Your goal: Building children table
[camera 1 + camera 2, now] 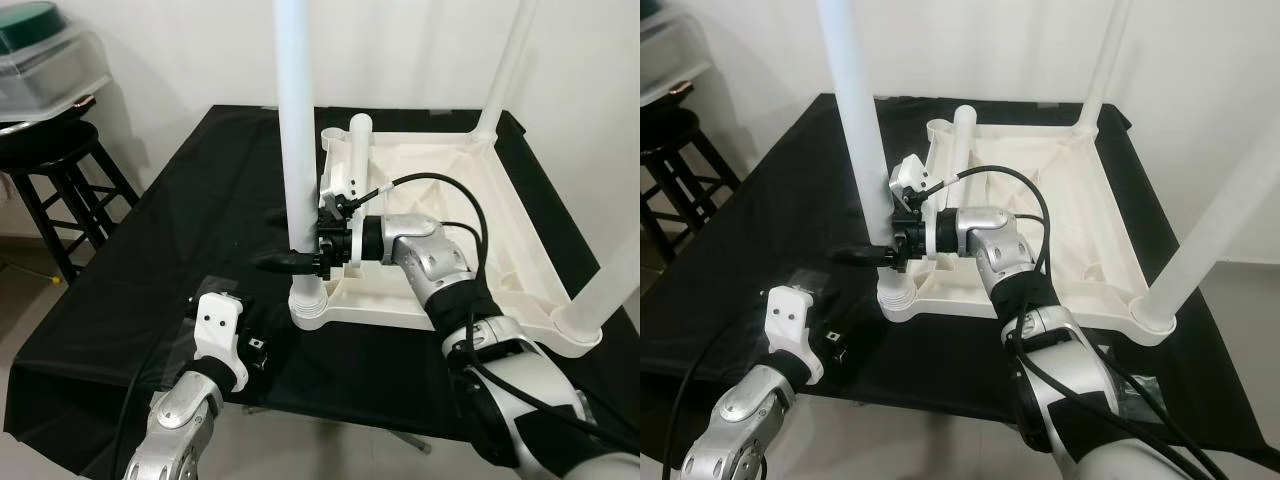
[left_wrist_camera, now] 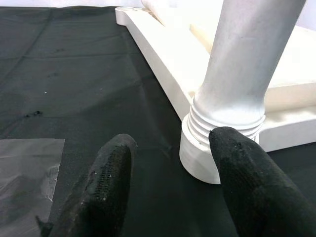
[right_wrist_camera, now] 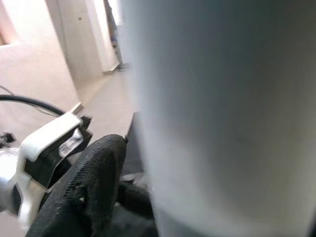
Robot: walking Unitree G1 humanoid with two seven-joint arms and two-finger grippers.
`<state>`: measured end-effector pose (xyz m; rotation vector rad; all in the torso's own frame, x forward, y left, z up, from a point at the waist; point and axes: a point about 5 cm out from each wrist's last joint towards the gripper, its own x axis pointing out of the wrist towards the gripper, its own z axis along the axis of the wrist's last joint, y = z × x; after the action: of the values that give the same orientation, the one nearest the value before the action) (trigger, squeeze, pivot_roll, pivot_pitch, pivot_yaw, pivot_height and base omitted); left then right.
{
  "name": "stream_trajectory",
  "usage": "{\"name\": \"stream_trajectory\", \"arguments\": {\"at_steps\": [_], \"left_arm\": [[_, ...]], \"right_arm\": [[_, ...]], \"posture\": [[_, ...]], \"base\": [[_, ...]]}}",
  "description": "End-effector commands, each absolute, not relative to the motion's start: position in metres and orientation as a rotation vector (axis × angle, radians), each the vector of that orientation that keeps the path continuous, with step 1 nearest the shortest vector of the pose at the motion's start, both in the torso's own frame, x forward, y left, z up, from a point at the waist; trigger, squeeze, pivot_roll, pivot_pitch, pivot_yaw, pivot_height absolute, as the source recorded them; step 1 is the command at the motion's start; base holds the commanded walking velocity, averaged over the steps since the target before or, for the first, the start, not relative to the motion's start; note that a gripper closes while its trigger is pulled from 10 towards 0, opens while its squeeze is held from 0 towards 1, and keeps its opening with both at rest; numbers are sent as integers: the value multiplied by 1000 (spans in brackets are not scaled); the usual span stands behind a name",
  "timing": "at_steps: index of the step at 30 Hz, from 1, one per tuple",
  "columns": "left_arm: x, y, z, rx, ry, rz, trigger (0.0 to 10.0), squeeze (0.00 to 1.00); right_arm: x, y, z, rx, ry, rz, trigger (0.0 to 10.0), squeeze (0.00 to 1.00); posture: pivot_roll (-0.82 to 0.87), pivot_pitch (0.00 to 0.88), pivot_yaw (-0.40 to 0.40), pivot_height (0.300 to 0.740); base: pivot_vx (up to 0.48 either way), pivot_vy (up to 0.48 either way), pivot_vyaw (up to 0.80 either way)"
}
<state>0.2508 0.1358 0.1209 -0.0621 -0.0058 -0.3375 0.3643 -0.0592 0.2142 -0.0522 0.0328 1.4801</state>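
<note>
**Seating the near-left leg in its corner socket**

The children's table lies upside down on the black-draped tabletop, and everything I place here is relative to it. The leg I am working stands upright in the table's near-left corner socket, with screw threads still showing above the collar. My right claw reaches across the table's near edge to the leg just above that thread; one black finger shows past the leg's left side. From the wrist view I judge it open around the leg, though the far finger is hidden.

To do this well, I want to keep the leg plumb while turning, press down lightly so the threads catch rather than cross, and regrip low between turns. I'd stop once the exposed thread disappears into the collar.

My left claw hangs just outside that same corner, fingers apart, not touching the leg.

Counts: one table frame; three legs standing, at the near-left, far-right and near-right corners; a fourth leg lying at the far-left corner. Left of the table stands one black stool, carrying a clear lidded box.
</note>
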Motion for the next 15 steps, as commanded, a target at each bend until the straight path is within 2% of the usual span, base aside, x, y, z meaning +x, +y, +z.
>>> {"name": "stream_trajectory", "arguments": {"at_steps": [1, 5, 12, 14, 15], "left_arm": [[248, 136, 117, -66, 17, -338, 10000, 0], [248, 136, 116, -69, 19, -342, 10000, 0], [247, 136, 116, -72, 20, -346, 10000, 0], [246, 137, 116, -74, 20, -345, 10000, 0], [246, 137, 116, -74, 20, -345, 10000, 0]], "right_arm": [[364, -60, 216, -44, 16, 1514, 0, 0], [365, -68, 211, -66, 11, 1513, 0, 0], [367, -86, 204, -119, -32, 1381, 0, 0], [366, -92, 195, -97, -17, 1180, 0, 0], [366, -92, 195, -97, -17, 1180, 0, 0]], "posture": [[37, 77, 27, 740], [26, 77, 37, 740], [23, 76, 37, 740], [9, 85, 23, 740], [9, 85, 23, 740]], "base": [[0, 0, 0], [0, 0, 0], [0, 0, 0], [0, 0, 0], [0, 0, 0]]}}
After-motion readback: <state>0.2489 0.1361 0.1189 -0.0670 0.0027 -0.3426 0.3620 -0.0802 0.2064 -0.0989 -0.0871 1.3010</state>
